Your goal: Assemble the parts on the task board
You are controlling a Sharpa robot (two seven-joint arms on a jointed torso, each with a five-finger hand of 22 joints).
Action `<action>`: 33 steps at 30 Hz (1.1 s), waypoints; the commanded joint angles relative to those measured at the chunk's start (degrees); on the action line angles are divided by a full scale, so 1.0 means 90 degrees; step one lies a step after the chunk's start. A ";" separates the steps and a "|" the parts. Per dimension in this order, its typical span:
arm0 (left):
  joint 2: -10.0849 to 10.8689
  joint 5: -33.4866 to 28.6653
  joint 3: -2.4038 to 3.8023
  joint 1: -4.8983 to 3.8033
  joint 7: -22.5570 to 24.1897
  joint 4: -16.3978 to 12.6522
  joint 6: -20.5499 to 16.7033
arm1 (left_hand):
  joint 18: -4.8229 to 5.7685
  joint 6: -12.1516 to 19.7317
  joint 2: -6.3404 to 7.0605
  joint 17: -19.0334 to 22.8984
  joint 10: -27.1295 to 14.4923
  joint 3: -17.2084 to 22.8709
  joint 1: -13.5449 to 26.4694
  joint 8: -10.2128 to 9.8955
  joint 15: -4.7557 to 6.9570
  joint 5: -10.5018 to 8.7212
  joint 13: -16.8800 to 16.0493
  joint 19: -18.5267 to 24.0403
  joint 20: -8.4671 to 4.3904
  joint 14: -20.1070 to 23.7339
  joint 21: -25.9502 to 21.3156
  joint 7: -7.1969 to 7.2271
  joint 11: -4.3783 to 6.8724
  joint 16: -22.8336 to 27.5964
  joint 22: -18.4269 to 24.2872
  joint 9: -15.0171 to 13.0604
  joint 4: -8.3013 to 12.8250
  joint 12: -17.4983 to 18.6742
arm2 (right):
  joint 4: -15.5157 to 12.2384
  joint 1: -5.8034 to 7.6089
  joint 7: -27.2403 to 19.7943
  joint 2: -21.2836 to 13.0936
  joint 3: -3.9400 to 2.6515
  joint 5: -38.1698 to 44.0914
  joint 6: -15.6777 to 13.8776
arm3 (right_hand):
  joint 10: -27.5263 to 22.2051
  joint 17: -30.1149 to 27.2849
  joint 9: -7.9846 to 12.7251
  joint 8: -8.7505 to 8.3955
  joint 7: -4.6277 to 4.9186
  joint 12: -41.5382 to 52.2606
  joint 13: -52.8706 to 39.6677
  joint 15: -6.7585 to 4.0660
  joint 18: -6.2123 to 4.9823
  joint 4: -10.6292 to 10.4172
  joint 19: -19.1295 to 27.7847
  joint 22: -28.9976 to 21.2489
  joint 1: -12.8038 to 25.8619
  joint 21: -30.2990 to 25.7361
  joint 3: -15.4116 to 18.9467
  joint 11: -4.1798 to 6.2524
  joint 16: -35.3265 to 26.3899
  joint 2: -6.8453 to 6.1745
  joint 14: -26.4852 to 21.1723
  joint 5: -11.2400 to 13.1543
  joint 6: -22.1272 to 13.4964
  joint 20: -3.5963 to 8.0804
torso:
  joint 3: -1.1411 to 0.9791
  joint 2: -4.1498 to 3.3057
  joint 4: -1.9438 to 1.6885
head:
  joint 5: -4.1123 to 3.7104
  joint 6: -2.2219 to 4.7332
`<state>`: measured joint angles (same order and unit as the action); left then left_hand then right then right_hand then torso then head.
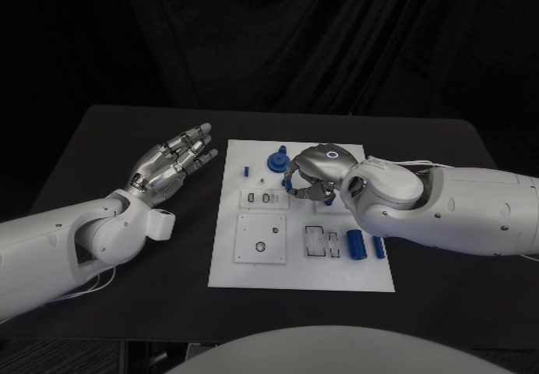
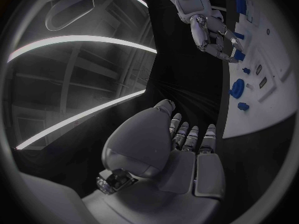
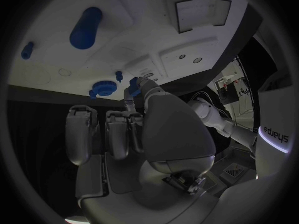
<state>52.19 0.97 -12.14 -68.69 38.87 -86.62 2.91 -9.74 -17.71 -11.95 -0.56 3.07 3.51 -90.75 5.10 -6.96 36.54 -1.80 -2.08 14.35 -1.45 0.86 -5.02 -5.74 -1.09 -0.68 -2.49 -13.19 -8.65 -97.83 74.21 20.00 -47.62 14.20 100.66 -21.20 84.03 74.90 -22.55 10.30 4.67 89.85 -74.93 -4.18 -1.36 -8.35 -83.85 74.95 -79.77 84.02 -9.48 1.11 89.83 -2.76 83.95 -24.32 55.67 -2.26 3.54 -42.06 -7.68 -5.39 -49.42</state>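
Task board [image 1: 301,269] lies mid-counter [image 1: 135,132] w/ blue parts; right hand [image 1: 311,174] above its far end pinches a small blue part [image 3: 133,86]; left hand [image 1: 175,162] alongside, fingers apart, holding nothing

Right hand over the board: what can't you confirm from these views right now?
- Right hand: head view, its thumb and index fingertips show; it pinches the small blue part.
- Task board under that hand: covered.
- Left hand: open, holds nothing.
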 commanded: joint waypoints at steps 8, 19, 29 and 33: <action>-0.0038 0.0008 0.0006 0.0008 0.0088 0.0001 0.0081 | -0.0074 0.0024 0.0077 -0.0010 -0.0028 0.0028 0.0006 -0.0032 -0.0030 -0.0023 0.0001 0.0011 0.0042 0.0006 0.0020 0.0007 -0.0014 -0.0023 -0.0008 -0.0001 -0.0013 -0.0041 | 0.0069 -0.0046 0.0296 0.0126 -0.0004 0.0137 0.0334 | 0.0663 0.1677 -0.0300 0.0019 -0.0102 0.0017 -0.1675 -0.0025 -0.0014 0.0022 -0.0332 0.1454 0.0025 0.0027 0.0002 0.0008 0.0019 -0.0065 0.0672 -0.0041 0.0126 0.0026 | -0.0003 -0.0005 -0.0015 | -0.0033 -0.0019; -0.0046 0.0008 0.0006 0.0008 0.0080 0.0000 0.0087 | -0.0074 0.0024 0.0077 -0.0010 -0.0028 0.0028 0.0006 -0.0032 -0.0030 -0.0023 0.0001 0.0011 0.0042 0.0006 0.0020 0.0007 -0.0014 -0.0023 -0.0008 -0.0001 -0.0013 -0.0041 | 0.0113 -0.0127 0.0235 0.0255 -0.0004 0.0137 0.0280 | 0.0663 0.1677 -0.0319 0.0008 -0.0096 0.0017 -0.1675 -0.0019 -0.0014 0.0013 -0.0336 0.1454 0.0064 0.0029 0.0007 0.0001 0.0019 -0.0065 0.0672 -0.0010 0.0117 0.0023 | -0.0001 0.0000 -0.0011 | -0.0030 -0.0051; -0.0046 0.0008 0.0006 0.0008 0.0072 -0.0003 0.0091 | -0.0074 0.0024 0.0077 -0.0010 -0.0028 0.0028 0.0006 -0.0032 -0.0030 -0.0023 0.0001 0.0011 0.0042 0.0006 0.0020 0.0007 -0.0014 -0.0023 -0.0008 -0.0001 -0.0013 -0.0041 | 0.0156 -0.0155 0.0220 0.0334 -0.0005 0.0137 0.0325 | 0.0663 0.1677 -0.0328 0.0003 -0.0093 0.0017 -0.1675 -0.0017 -0.0014 0.0009 -0.0337 0.1454 0.0080 0.0030 0.0008 -0.0002 0.0019 -0.0063 0.0672 0.0006 0.0113 0.0021 | 0.0000 -0.0004 -0.0010 | -0.0035 -0.0064; -0.0048 0.0008 0.0006 0.0008 0.0070 -0.0004 0.0094 | -0.0074 0.0024 0.0077 -0.0010 -0.0028 0.0028 0.0006 -0.0032 -0.0030 -0.0023 0.0001 0.0011 0.0042 0.0006 0.0020 0.0007 -0.0014 -0.0023 -0.0008 -0.0001 -0.0013 -0.0041 | 0.0174 -0.0173 0.0222 0.0355 -0.0005 0.0137 0.0380 | 0.0663 0.1677 -0.0344 -0.0069 -0.0078 0.0017 -0.1675 -0.0006 -0.0024 0.0016 -0.0319 0.1440 0.0114 -0.0010 0.0002 -0.0015 0.0019 -0.0067 0.0672 0.0068 0.0003 0.0013 | 0.0000 -0.0004 -0.0011 | -0.0040 -0.0064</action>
<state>51.88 0.98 -12.14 -68.68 38.82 -86.54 3.04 -9.75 -17.71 -11.95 -0.56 3.07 3.51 -90.75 5.10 -6.96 36.54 -1.79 -2.08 14.35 -1.45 0.86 -5.02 -5.74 -1.09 -0.68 -2.49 -13.19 -8.65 -96.29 72.87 21.31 -44.48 14.18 101.34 -18.64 84.03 74.90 -24.59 10.01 4.33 89.85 -74.92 -4.18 -1.36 -8.36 -83.85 74.92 -79.15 84.02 -9.47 1.11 89.83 -3.51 83.95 -23.91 55.76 -2.26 3.54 -42.07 -7.77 -5.71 -50.01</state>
